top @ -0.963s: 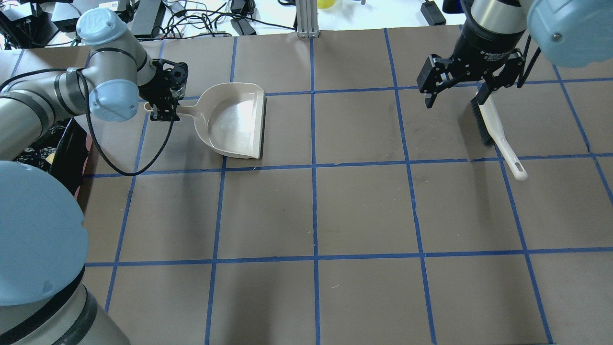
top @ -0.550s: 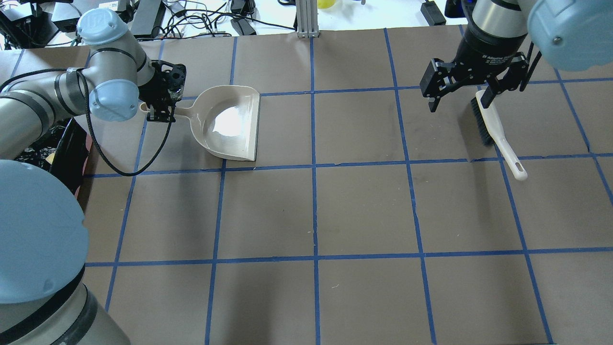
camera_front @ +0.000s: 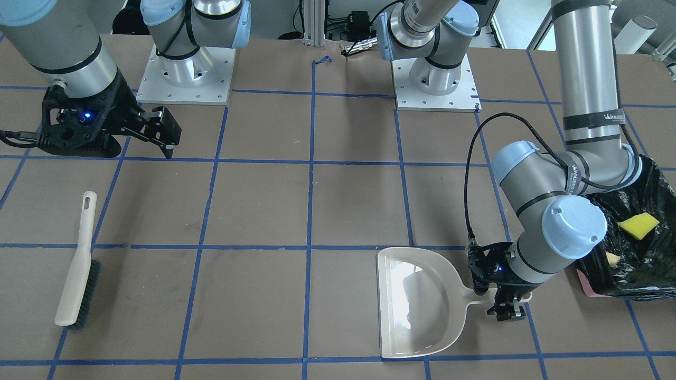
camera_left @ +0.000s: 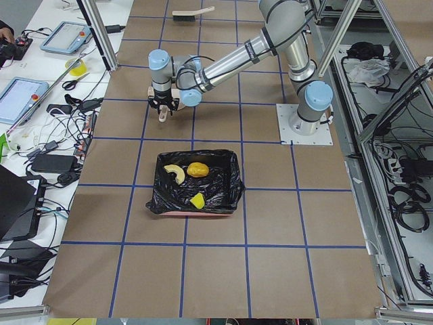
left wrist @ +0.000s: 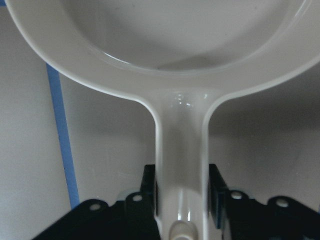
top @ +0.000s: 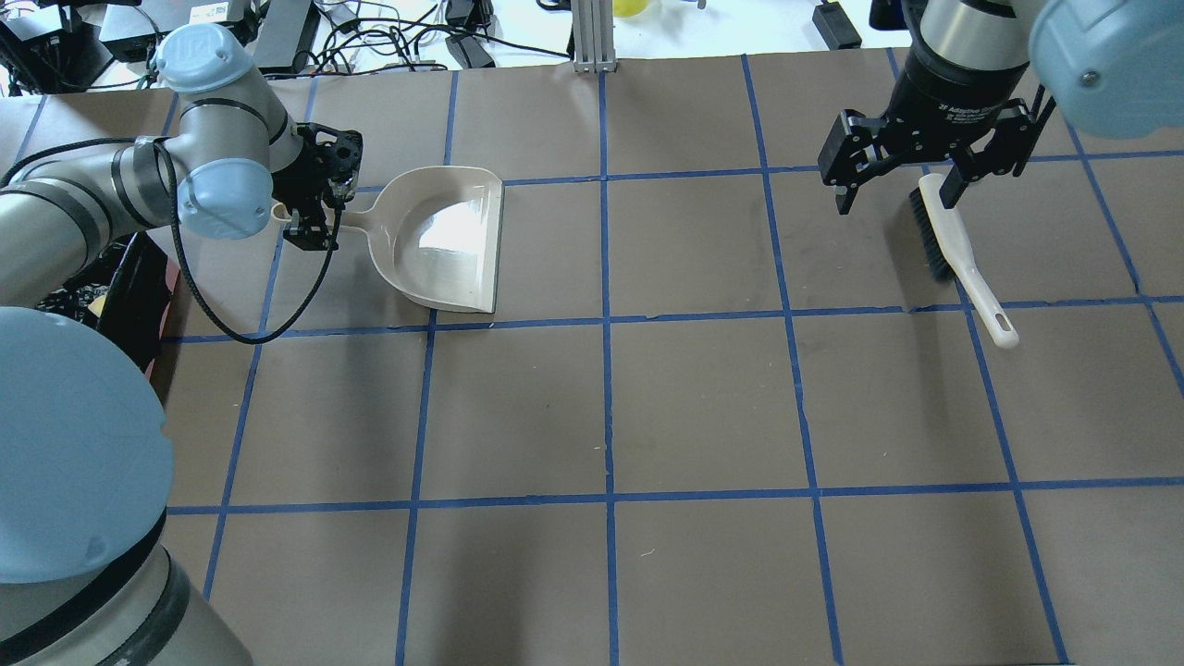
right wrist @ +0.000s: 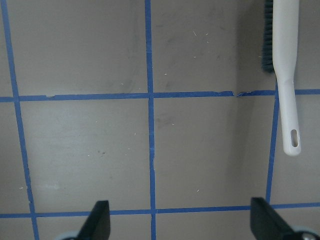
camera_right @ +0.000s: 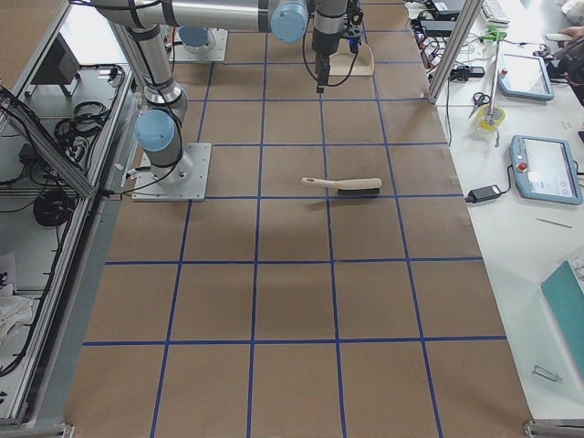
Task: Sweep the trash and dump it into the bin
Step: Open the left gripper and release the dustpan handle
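The beige dustpan (top: 444, 240) lies empty on the table at the far left. My left gripper (top: 310, 227) is opening around its handle (left wrist: 181, 165), one finger on each side. The bin (camera_front: 589, 282), pink-sided with a black bag, stands just left of that arm. In it lie the yellow wedge (camera_front: 638, 225), the cream slice (camera_left: 174, 173) and the golden-brown lump (camera_left: 197, 169). My right gripper (top: 895, 196) is open and empty, above the table by the head of the brush (top: 957, 254).
The white-handled brush (camera_front: 76, 274) lies loose at the far right of the brown, blue-taped table (top: 703, 407). Cables and devices lie past the far edge (top: 388, 37). The arm bases (camera_front: 185, 74) stand at the near edge.
My left gripper and the dustpan have shifted slightly nearer, the dustpan also left. My right gripper has drifted a little right and nearer, staying open over the brush head. The brush has not moved.
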Controlling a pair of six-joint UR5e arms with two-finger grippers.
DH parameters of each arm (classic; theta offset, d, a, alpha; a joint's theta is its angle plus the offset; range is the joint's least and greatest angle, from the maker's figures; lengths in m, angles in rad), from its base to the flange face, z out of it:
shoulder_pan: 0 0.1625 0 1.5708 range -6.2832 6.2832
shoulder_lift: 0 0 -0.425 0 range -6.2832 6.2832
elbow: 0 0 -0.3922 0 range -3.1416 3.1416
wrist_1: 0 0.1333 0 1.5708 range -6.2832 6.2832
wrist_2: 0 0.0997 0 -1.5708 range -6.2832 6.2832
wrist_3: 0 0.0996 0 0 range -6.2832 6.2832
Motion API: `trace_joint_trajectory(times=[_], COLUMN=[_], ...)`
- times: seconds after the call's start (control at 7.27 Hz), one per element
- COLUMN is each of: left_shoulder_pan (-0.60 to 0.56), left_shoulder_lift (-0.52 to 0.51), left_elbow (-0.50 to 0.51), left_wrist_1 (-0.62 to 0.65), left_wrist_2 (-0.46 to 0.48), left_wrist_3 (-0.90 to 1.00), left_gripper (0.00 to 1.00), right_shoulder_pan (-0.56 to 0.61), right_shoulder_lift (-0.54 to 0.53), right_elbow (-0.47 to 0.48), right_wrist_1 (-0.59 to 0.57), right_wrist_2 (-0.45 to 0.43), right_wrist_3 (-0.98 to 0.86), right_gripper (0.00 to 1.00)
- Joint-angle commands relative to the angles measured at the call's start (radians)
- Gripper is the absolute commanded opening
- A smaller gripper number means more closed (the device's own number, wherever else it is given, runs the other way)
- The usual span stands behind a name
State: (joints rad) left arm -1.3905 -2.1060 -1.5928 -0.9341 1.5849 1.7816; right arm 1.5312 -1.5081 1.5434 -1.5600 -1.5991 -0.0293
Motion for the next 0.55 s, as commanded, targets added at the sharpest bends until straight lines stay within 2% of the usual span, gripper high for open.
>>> trace_joint_trajectory(times=[0.0,0.41], left_shoulder_pan=[-0.004,-0.021], left_shoulder_lift=[0.038,0.234], left_elbow=[0.004,-0.007], left_wrist_1=[-0.029,-0.232], left_wrist_2=[-0.002,-0.006], left_wrist_3=[-0.011,-0.256], left_gripper=[0.73,0.73], right_shoulder_pan=[0.0,0.0], right_shoulder_lift=[-0.007,-0.023], right_elbow=[0.0,0.0], right_wrist_1=[0.0,0.0], right_wrist_2=[0.004,0.005], right_wrist_3=[0.0,-0.001], right_gripper=[1.0,1.0])
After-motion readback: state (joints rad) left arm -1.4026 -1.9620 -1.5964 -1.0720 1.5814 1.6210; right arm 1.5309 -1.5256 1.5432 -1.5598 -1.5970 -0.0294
